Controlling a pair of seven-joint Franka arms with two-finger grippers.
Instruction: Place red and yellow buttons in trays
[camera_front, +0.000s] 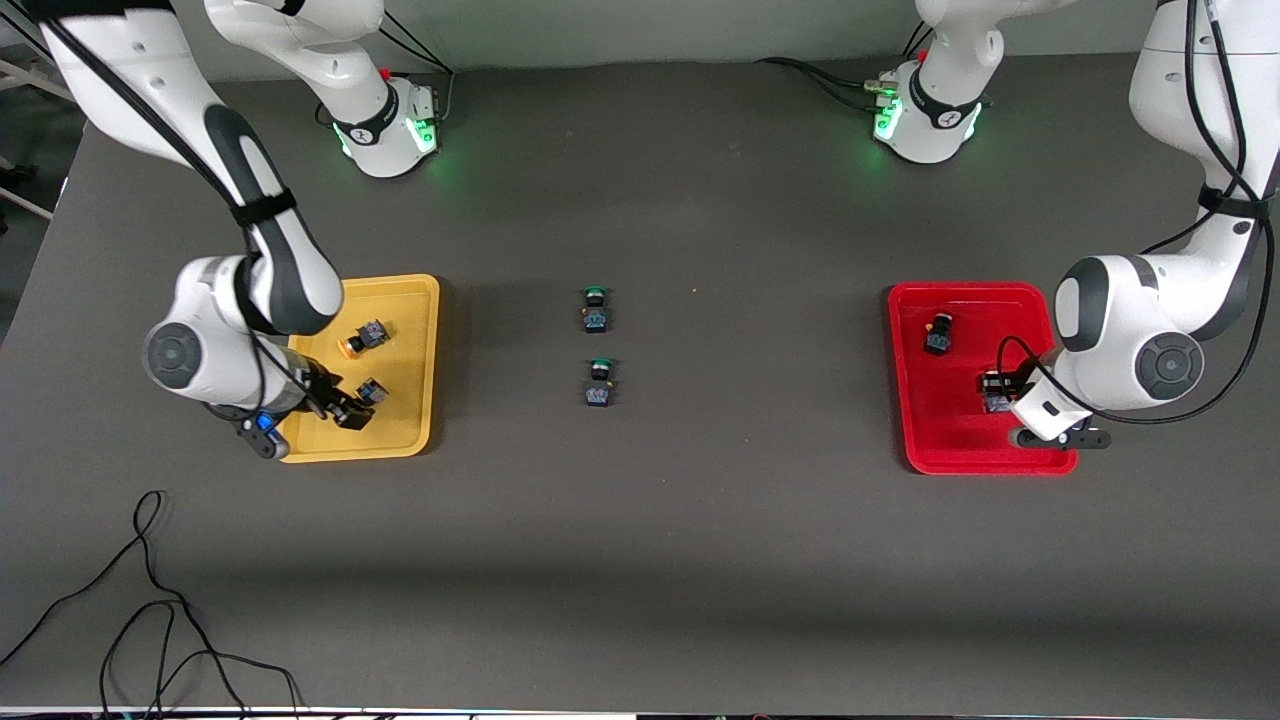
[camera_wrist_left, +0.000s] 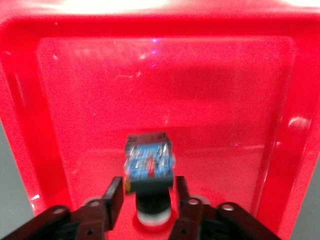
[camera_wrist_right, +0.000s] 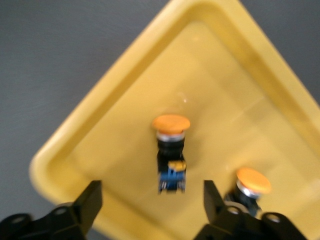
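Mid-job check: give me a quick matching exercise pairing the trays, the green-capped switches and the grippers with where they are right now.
Things:
1. yellow tray
2. red tray
3. two green-capped switches
4. left gripper

Places or states:
A. on the bare table between the two trays
B. over the red tray, fingers apart on either side of a button
C. toward the right arm's end of the table, holding two orange-capped buttons
D. toward the left arm's end of the table

Pairs: 1-C, 2-D, 3-A, 4-B
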